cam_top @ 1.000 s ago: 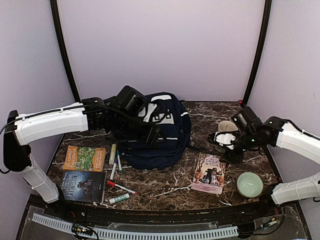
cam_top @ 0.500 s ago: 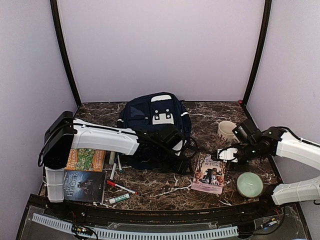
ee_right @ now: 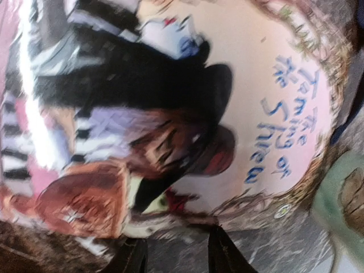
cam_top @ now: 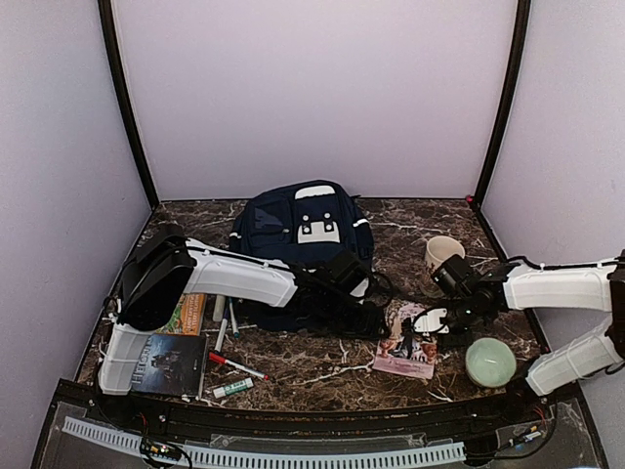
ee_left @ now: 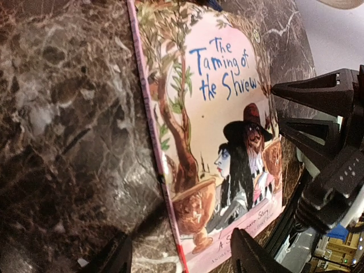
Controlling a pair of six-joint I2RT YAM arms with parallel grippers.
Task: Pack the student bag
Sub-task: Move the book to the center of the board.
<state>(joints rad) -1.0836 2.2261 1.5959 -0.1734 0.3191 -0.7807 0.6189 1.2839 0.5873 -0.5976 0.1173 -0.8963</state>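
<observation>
Our left fingers (ee_left: pixel 247 256) and right fingers (ee_right: pixel 224 256) hang open and empty at a picture book (cam_top: pixel 405 342); the blue backpack (cam_top: pixel 303 230) looks soft and saggy, best pinched at its top edge.

A Taming of the Shrew book (ee_left: pixel 222 142), cream mug (cam_top: pixel 441 252), green bowl (cam_top: pixel 488 362), markers (cam_top: pixel 227 327) and dark book (cam_top: pixel 168 360) sit on the marble table (cam_top: pixel 312 369).

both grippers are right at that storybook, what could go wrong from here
1. The left gripper and the right gripper are both open and close to the same book from opposite sides, so they could bump each other.
2. The book lies flat on the table, so fingers may push it along rather than grip it.
3. The green bowl sits beside the book, and the right arm might knock it.
</observation>
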